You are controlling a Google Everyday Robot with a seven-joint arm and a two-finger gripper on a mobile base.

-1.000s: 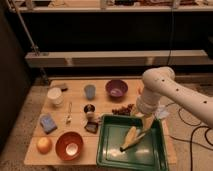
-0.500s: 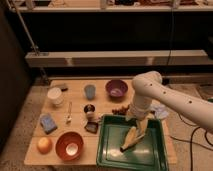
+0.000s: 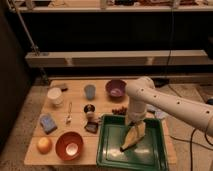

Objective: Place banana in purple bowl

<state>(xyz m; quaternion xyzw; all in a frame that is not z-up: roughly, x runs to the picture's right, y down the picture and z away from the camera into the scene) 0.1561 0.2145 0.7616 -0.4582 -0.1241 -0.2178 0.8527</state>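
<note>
Claw [image 3: 136, 122]: I have it low over the green tray [image 3: 152, 150], at the near right of the table [image 3: 76, 106], directly above the upper end of the banana [image 3: 131, 140]. It is apart, not clamped on the fruit.

Banana: lies slantwise inside the tray, lower end pointing toward the tray's front, upper end at or under the claw.

Purple bowl [image 3: 116, 89]: stands beyond the tray toward the table's back edge, with no banana in it.

Assessment: the task is at the pick-up stage. Not done: a confirmed grip, the lift clear of the tray, the carry to the bowl, the release.
</note>
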